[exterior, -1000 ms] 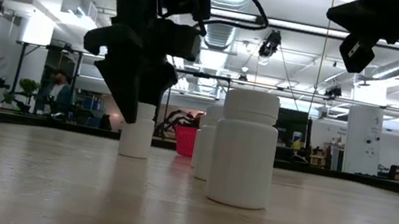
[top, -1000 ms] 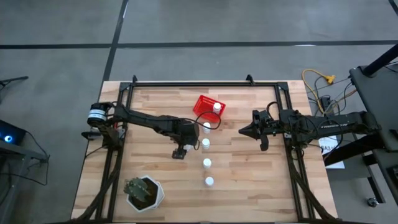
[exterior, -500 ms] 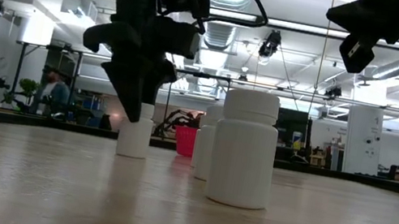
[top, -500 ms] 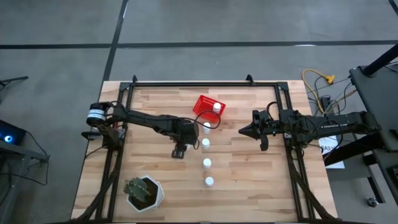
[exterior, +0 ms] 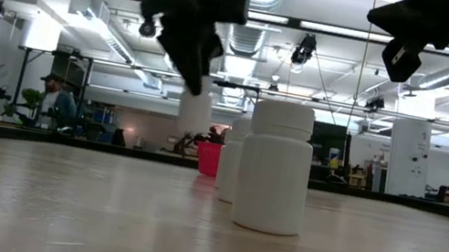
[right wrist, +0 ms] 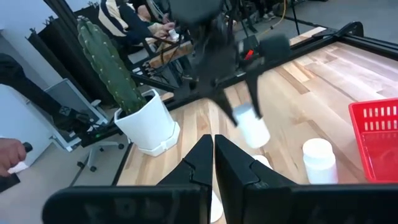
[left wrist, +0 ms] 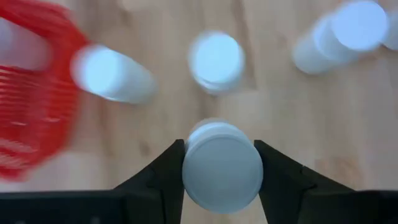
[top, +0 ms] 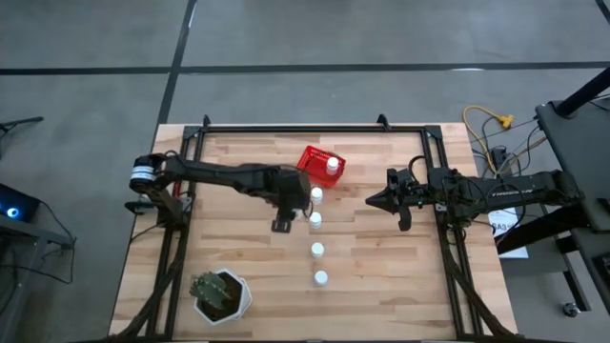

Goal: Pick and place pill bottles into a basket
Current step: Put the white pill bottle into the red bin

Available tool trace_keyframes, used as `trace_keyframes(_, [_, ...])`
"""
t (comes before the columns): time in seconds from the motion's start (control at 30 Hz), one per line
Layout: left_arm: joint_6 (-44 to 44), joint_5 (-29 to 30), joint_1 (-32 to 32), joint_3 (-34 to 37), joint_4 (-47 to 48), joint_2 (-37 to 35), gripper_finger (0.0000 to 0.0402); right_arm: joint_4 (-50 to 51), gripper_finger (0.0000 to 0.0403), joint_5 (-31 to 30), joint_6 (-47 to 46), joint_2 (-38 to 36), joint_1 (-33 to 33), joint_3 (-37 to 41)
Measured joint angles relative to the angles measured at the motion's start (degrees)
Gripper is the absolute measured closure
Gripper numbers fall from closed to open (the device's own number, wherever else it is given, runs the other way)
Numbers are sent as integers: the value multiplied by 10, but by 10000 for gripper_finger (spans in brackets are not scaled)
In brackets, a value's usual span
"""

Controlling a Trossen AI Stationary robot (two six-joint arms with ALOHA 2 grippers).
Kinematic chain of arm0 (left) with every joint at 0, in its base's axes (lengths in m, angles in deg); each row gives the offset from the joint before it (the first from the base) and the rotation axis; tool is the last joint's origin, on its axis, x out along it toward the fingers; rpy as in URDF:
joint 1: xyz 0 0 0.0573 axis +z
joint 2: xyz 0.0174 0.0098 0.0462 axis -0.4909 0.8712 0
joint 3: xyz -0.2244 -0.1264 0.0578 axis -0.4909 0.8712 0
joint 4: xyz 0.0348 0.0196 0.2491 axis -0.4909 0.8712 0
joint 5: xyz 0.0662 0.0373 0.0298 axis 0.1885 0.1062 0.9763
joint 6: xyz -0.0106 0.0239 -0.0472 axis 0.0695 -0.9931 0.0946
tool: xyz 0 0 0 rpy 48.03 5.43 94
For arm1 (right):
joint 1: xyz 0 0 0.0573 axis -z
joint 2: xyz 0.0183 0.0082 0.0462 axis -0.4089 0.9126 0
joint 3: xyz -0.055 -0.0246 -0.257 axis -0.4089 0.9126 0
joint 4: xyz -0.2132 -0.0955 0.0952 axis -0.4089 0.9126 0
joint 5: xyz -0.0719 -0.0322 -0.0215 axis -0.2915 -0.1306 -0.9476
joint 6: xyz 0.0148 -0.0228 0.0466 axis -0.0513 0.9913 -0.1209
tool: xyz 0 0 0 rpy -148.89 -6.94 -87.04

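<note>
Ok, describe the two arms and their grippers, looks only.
Both arms are dark, nearly black, built of slim jointed links. The left arm has a round silver-ringed joint at its base and a black cable looping along it. The right arm is bulkier near the wrist. Each gripper, left and right, has two flat, tapering black fingers. No markings show.

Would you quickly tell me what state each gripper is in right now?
Left gripper: shut on a pill bottle, lifted off the table.
Right gripper: shut, holding nothing, waiting at the table's right side.
</note>
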Motion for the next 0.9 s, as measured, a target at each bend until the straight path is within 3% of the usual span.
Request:
trace_keyframes(0.5, [-88, 24, 113, -64, -29, -4, 262, 0, 394, 0, 0, 0, 0, 0])
trace_keyframes(0.9, [-93, -62, 148, -69, -103, 1, 262, 0, 394, -3, 2, 0, 0, 0])
